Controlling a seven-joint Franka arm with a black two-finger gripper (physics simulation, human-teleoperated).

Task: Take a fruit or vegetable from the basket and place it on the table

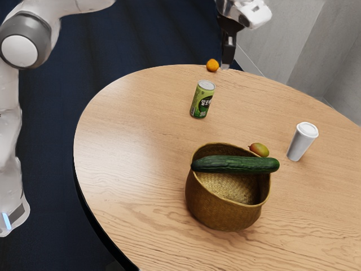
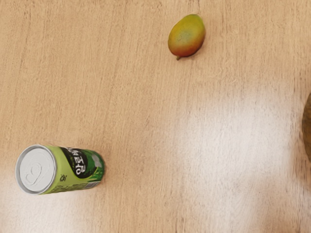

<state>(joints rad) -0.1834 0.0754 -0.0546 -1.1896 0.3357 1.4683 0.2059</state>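
High above the table's far edge in the exterior view is my gripper, close beside a small orange in that picture. The woven basket stands upright on the table. A dark green cucumber lies across the basket's rim, one end jutting out past it. Behind the basket, a green and red mango rests on the table. The wrist view has the mango on bare wood, apart from the basket, whose side is cut off there.
A green drink can stands between the gripper and the basket; the wrist view also has the can. Toward the exterior view's right stands a white lidded cup. Grey walls rise beyond the table.
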